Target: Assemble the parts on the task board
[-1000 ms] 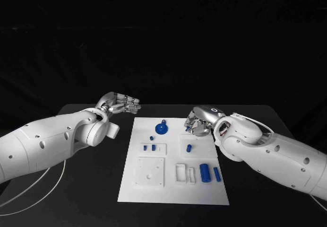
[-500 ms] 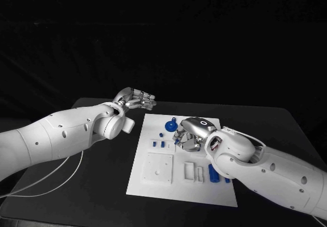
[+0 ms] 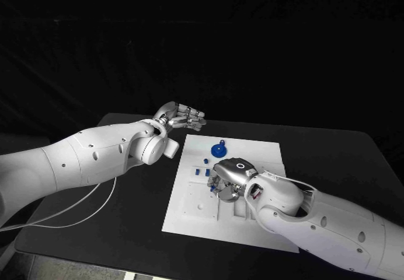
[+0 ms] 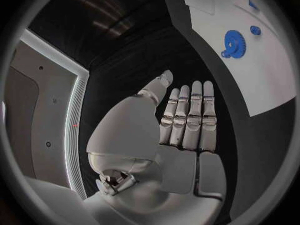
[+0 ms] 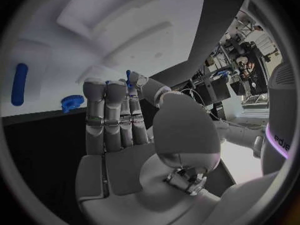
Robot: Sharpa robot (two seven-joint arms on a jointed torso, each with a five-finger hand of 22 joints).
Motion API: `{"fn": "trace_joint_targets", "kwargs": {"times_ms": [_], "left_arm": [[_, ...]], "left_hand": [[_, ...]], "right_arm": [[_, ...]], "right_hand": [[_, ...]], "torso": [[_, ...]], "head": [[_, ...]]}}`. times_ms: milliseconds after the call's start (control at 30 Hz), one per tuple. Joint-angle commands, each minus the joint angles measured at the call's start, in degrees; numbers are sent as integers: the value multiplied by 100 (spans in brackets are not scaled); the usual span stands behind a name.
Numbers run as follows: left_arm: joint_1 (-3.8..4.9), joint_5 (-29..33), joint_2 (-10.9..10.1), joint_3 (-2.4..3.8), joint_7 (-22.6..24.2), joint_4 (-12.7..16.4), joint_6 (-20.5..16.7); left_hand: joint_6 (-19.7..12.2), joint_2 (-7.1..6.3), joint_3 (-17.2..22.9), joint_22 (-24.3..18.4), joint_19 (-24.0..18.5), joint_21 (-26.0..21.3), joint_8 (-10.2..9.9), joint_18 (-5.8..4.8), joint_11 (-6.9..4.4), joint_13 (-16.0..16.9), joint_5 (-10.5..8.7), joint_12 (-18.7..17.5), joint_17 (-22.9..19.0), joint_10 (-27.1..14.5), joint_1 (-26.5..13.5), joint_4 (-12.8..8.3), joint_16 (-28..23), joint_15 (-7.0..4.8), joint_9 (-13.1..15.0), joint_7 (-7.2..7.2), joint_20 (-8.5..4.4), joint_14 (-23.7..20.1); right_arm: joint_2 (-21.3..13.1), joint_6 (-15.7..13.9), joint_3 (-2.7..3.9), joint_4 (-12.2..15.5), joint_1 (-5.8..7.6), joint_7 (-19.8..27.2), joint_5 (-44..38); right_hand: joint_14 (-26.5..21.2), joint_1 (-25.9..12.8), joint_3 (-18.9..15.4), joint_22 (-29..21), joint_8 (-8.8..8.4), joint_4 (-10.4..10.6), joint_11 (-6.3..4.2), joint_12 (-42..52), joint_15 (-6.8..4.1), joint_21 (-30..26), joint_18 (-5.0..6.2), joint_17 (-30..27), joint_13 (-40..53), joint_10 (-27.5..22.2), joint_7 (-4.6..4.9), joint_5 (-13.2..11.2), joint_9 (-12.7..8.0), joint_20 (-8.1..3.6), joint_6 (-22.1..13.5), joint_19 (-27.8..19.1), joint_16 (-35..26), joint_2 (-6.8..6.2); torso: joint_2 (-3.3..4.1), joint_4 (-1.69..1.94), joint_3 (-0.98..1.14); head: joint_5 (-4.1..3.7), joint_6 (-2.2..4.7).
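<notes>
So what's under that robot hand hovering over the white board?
Under the right robot hand lies the board with small blue parts beside it; whatever sits directly beneath is covered.

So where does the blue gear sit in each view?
Head view: blue gear at the task board's far end, beyond the right hand.
Left wrist view: on the board, gear beyond the left hand.
Right wrist view: gear near the board's edge.
Shared landmark: the white board.
</notes>
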Motion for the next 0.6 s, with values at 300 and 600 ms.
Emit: {"fn": "trace_joint_targets", "kwargs": {"times_ms": [300,600], "left_arm": [[9,58,27,5,-2,22,-3],[9,58,27,5,-37,9,20]], "left_hand": [[46,49,0,20,5,22,-10,20,11,-6,27,-1,6,-44,9,-27,-15,21,-7,11,9,6],[43,52,-7,29,3,20,-11,25,15,-6,27,-1,6,-56,13,-18,-14,24,-7,12,13,-2]], "right_arm": [[78,106,-126,-72,-26,18,-332],[57,128,-155,-44,-43,12,-352]], "right_hand": [[12,11,2,300,19,-18,8,26,-20,11,85,12,5,25,-7,32,6,-50,44,263,-33,36],[12,11,2,300,19,-18,8,26,-20,11,85,12,5,25,-7,32,6,-50,44,263,-33,36]], "torso": [[-1,0,0],[-6,-10,-1]], "head": [[115,-97],[142,-127]]}}
